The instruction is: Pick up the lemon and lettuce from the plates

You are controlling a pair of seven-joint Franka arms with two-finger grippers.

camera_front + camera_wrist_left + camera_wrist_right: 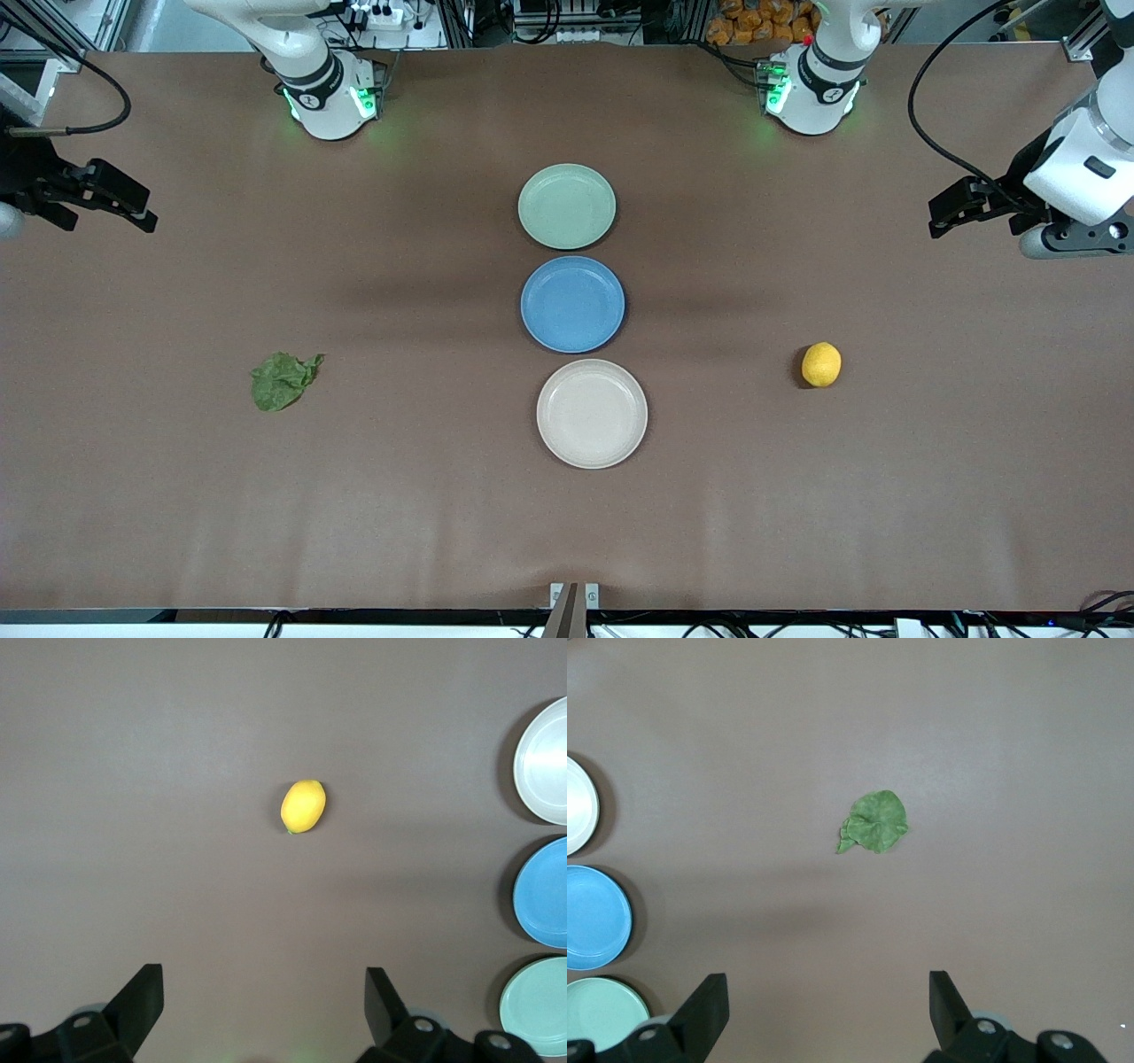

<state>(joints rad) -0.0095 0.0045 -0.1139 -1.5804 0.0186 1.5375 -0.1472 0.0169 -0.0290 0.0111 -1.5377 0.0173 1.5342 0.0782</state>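
The yellow lemon [821, 364] [303, 805] lies on the bare table toward the left arm's end, on no plate. The dark green lettuce [283, 381] [874, 822] lies flat on the table toward the right arm's end. Two plates stand bare in the middle: the mint one [567, 206] farthest from the front camera, the beige one [592, 413] nearest. My left gripper [939, 217] [263, 970] hangs open over the table's left-arm end. My right gripper [146, 213] [828, 976] hangs open over the right-arm end. Neither holds anything.
A blue plate [572, 303] sits between the mint and beige plates, with nothing on it. All three form a row down the table's middle. The brown table surface [416, 496] stretches wide around the lemon and the lettuce.
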